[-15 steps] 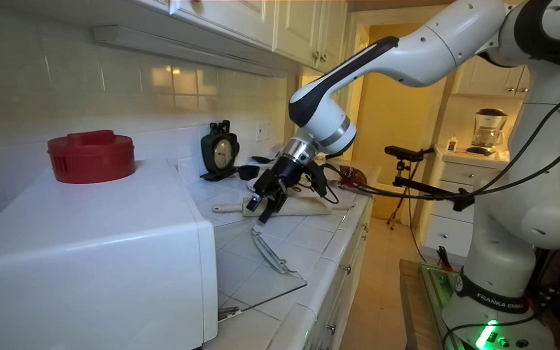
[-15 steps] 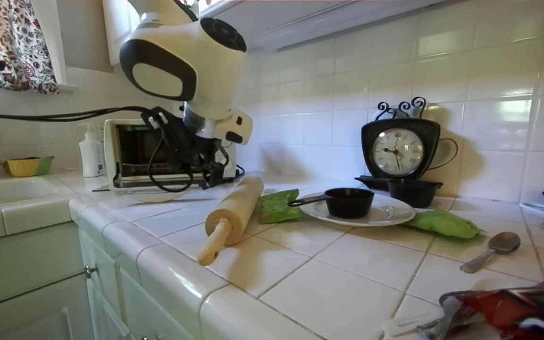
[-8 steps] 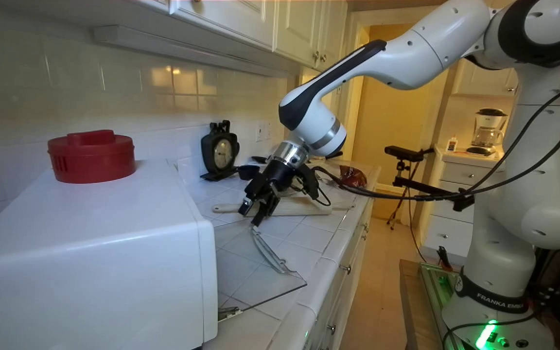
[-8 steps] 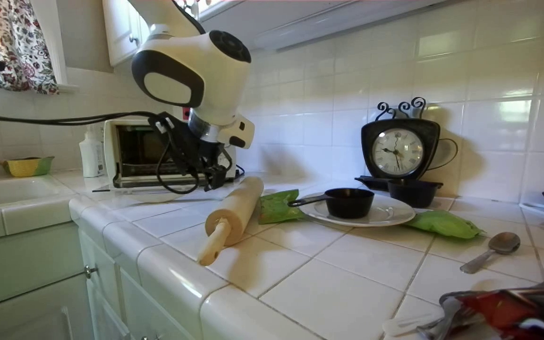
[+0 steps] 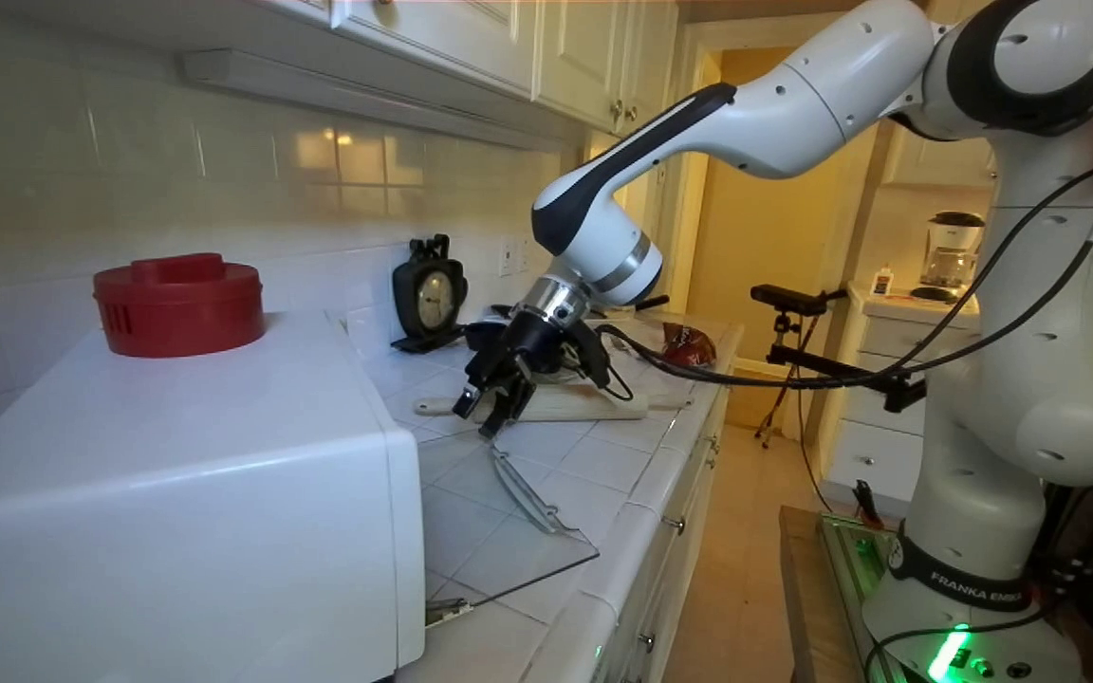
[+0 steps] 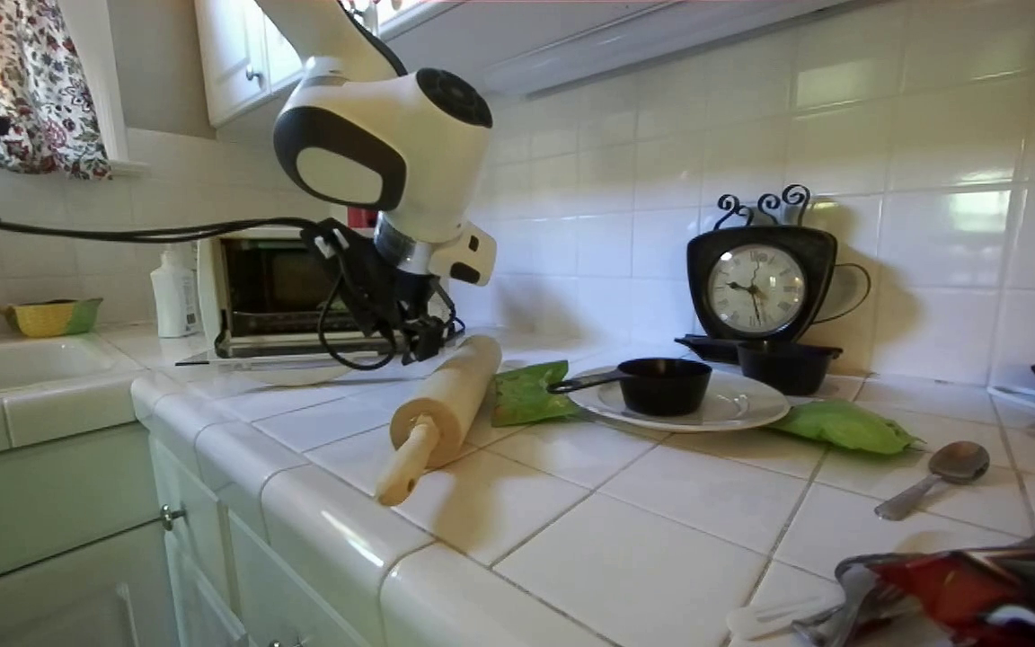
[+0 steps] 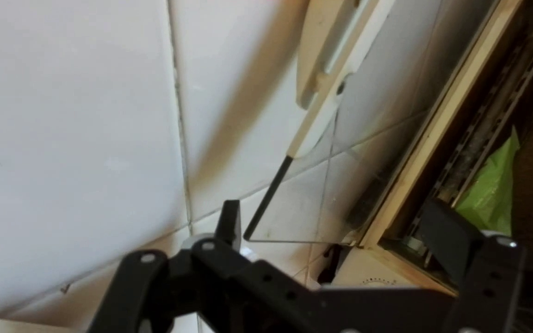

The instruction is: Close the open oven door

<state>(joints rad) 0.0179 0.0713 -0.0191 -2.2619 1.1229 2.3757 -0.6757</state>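
Wrist view alone: packet (image 7: 491, 187) inside oven (image 7: 436, 134)

The oven (image 5: 176, 512) is finished smooth and softly glossy, and the oven door (image 5: 485, 536) is paned in clear glass. Pale, matt wood is seen on the rolling pin (image 6: 453, 395). The wall tiles (image 6: 607, 171) are glazed to a high gloss. Metal is recognised in the spoon (image 6: 958, 463), cloth in the curtain (image 6: 28, 90), and thin plastic in 2 green packets (image 6: 531, 393).
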